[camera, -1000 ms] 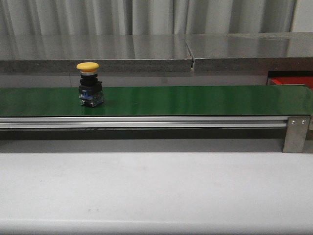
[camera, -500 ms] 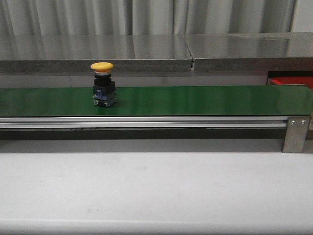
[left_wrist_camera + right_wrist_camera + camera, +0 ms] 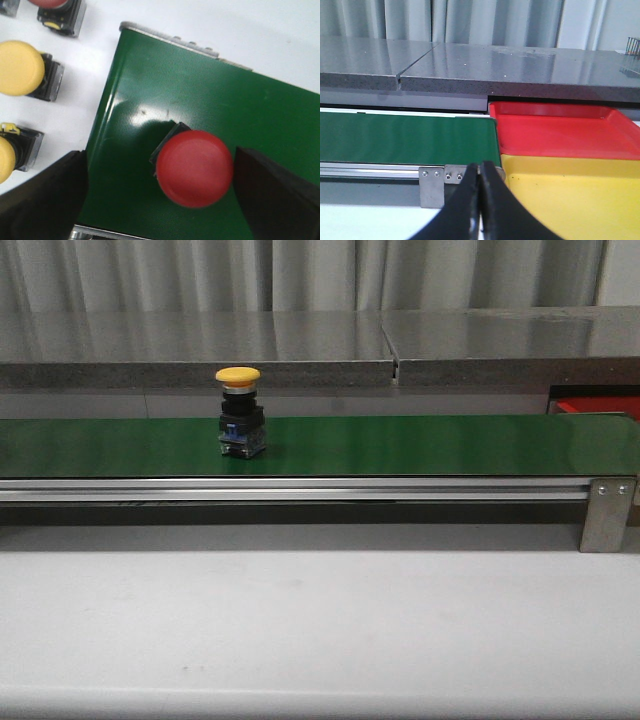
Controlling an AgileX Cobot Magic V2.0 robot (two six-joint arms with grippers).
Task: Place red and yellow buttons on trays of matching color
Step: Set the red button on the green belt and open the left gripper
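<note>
I can read no brand, label or writing on anything in view. From the front I see a yellow mushroom-cap push button (image 3: 239, 412) with a black body and a small blue base, standing upright on the smooth green conveyor belt (image 3: 420, 445), left of its middle. A brushed metal rail runs along the belt's near edge.

My left gripper (image 3: 160, 195) is spread wide, its dark fingers (image 3: 45, 195) on either side of a glossy red dome-cap button (image 3: 196, 168) with a square black body that sits on the belt's end; neither finger touches it. Beside the belt, on the white table (image 3: 75, 110), lie more yellow-capped buttons (image 3: 21, 68).

My right gripper (image 3: 480, 200) is closed, its black fingertips pressed together with nothing between them. Past it lie a shallow red plastic tray (image 3: 560, 135) and, nearer, a yellow plastic tray (image 3: 575, 195), both just beyond the belt's end.
</note>
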